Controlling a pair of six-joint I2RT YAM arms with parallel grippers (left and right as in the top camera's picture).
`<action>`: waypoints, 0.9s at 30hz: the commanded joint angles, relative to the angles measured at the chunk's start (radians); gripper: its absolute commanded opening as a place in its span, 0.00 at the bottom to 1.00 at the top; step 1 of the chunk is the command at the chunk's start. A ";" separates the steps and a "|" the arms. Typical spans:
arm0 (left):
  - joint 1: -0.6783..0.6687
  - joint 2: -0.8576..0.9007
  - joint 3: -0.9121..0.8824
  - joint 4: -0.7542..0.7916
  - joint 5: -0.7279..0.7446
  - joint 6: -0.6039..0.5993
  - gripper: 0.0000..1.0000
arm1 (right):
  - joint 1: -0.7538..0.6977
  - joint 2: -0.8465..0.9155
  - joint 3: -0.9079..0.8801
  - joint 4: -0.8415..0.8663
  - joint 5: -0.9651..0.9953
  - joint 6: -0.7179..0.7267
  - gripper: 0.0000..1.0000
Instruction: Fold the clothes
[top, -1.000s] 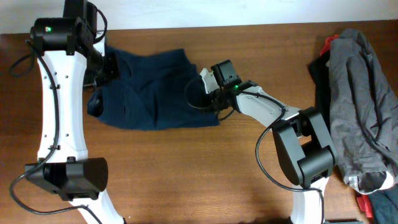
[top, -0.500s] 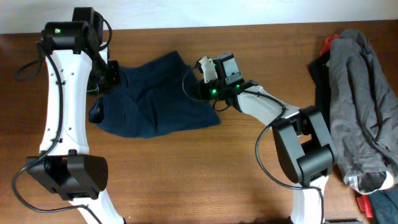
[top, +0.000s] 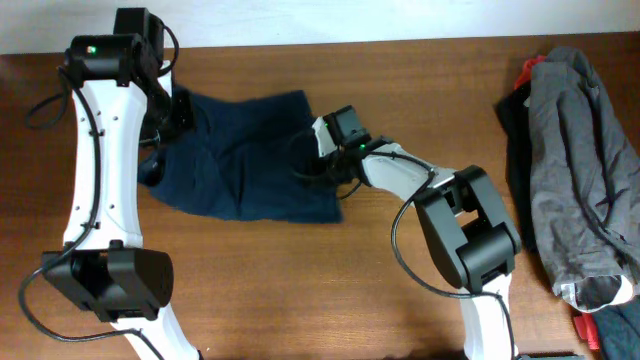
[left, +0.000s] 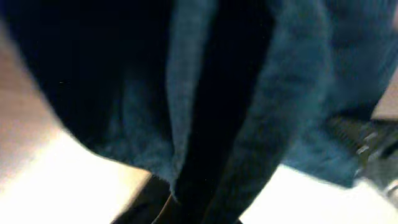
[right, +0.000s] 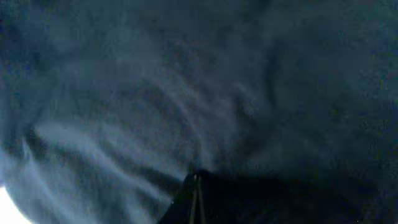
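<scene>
While the dark navy shorts (top: 250, 150) lie rumpled on the wooden table (top: 300, 290), left of centre near its far edge, the left gripper (top: 178, 110) sits at their left edge, its jaws closed on the cloth; the right gripper (top: 322, 168), at their right edge, has its fingertips pressed together, pinching the cloth
</scene>
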 joint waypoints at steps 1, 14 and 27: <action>0.005 -0.010 0.005 0.039 0.090 -0.047 0.01 | 0.081 0.018 -0.028 -0.079 0.027 0.077 0.04; -0.145 -0.002 -0.089 0.180 0.129 -0.166 0.01 | 0.158 -0.131 -0.028 -0.170 0.087 0.050 0.04; -0.223 0.000 -0.242 0.235 0.159 -0.200 0.01 | 0.006 -0.439 -0.028 -0.415 0.622 0.095 0.04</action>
